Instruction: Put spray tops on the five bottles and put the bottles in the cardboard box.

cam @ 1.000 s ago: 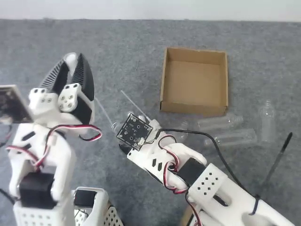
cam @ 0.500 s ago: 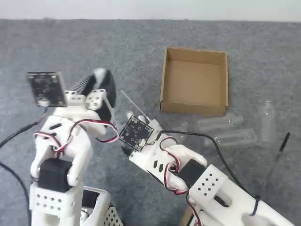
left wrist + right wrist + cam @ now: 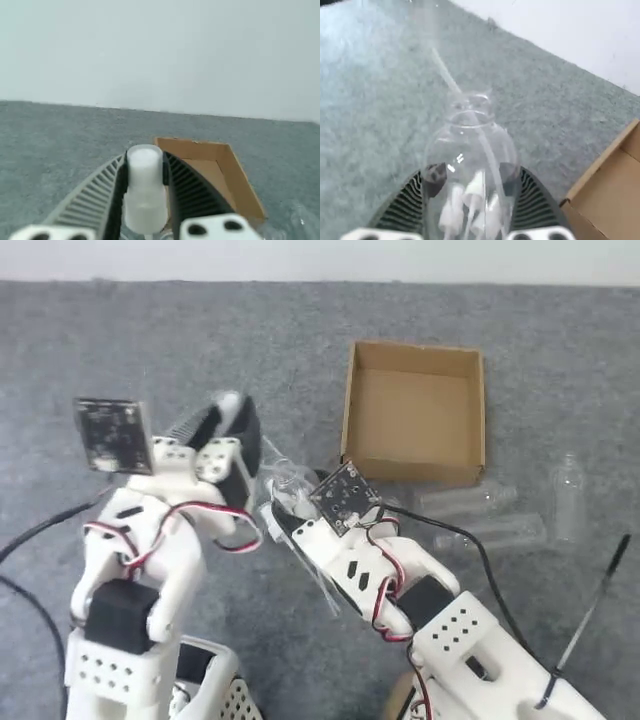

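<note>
Surface: grey carpet (image 3: 120, 340), white wall behind; box (image 3: 410, 468) on the far side.
Left gripper (image 3: 145, 159): clamped on spray top (image 3: 145, 200).
Right gripper (image 3: 470, 175): gripping bottle (image 3: 470, 142), neck aimed at the left gripper.
Key relation: tube (image 3: 445, 70) runs roughly along the bottle's long axis and looks to enter the neck; top near the neck, not seated.
Spare bottles (image 3: 470, 502): lying on the carpet near the box.

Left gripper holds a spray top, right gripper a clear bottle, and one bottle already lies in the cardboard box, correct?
No: the high view shows the cardboard box holding no bottle; the spare bottles lie on the carpet beside it. The rest stands.
</note>
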Motion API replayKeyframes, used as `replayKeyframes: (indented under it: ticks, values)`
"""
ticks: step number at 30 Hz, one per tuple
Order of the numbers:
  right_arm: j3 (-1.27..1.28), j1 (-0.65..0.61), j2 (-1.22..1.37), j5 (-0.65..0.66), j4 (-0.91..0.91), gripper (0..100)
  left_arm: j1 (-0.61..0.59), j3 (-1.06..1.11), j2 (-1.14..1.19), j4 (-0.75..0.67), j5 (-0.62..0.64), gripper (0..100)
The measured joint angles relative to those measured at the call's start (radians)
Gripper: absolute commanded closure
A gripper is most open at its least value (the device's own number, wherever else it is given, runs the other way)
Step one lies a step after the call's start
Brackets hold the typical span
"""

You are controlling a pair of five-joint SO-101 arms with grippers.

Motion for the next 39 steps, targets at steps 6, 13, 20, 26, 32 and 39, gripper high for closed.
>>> replayKeyframes:
  ticks: [6,13,20,26,32,39]
  values:
    - [0.017,0.0,-0.002,-0.012,-0.025,99.3,0.091,0.023,0.015,0.017,-0.074,99]
    - [0.02,0.002,-0.002,-0.018,-0.026,99.3,0.103,0.061,0.015,0.017,-0.091,89]
    - [0.02,0.011,-0.002,-0.018,-0.026,99.3,0.091,0.018,0.015,0.077,-0.094,86]
    - [0.02,0.012,-0.002,-0.018,-0.026,99.3,-0.044,-0.129,0.012,0.132,-0.094,86]
    - [0.037,0.012,-0.005,-0.018,-0.026,99.3,-0.109,-0.112,0.014,0.132,-0.094,87]
    - [0.037,0.014,-0.008,-0.018,-0.026,99.3,-0.114,-0.028,0.014,0.086,-0.097,87]
